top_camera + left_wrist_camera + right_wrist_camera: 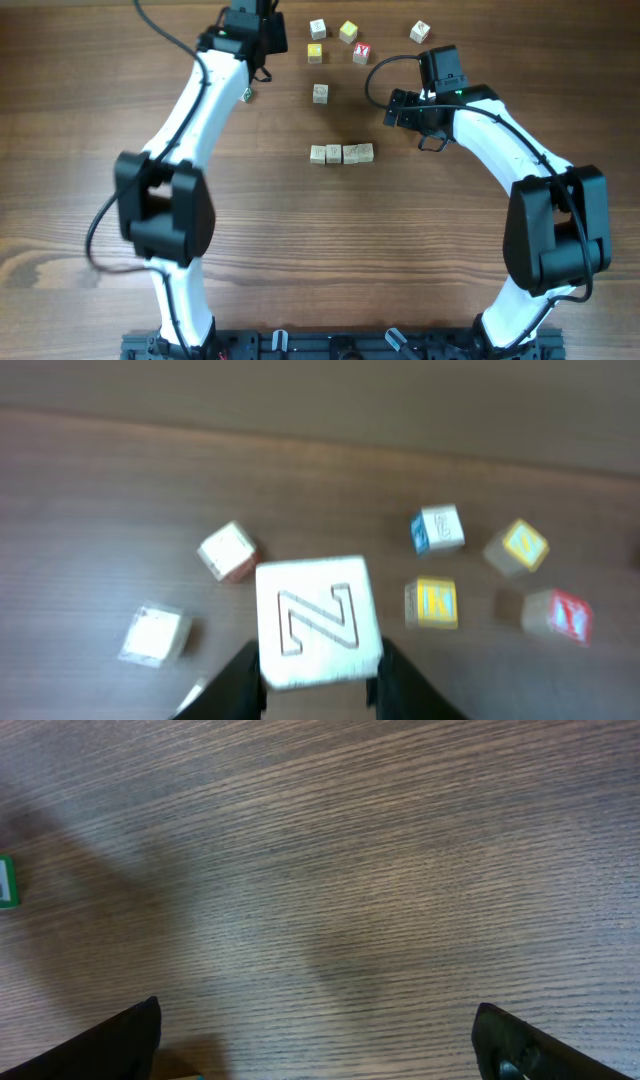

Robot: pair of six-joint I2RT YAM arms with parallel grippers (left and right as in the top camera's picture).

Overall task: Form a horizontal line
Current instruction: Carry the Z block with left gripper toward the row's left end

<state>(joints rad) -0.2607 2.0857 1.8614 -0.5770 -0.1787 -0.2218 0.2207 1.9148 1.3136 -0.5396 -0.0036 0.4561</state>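
N cube (318, 622) in grasp
Left tool (320, 660) clamped on it, presumably to extend the horizontal line (341, 153); right tool (318, 1012) apart, empty.

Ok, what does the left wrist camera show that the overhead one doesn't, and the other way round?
Only the left wrist view: the N cube, its carved letter readable, gripped in the left hand. Only the overhead view: the row of pale cubes mid-table, touching edge to edge, and the right hand off to its upper right. Both views: the loose yellow cube and red cube, lying side by side.
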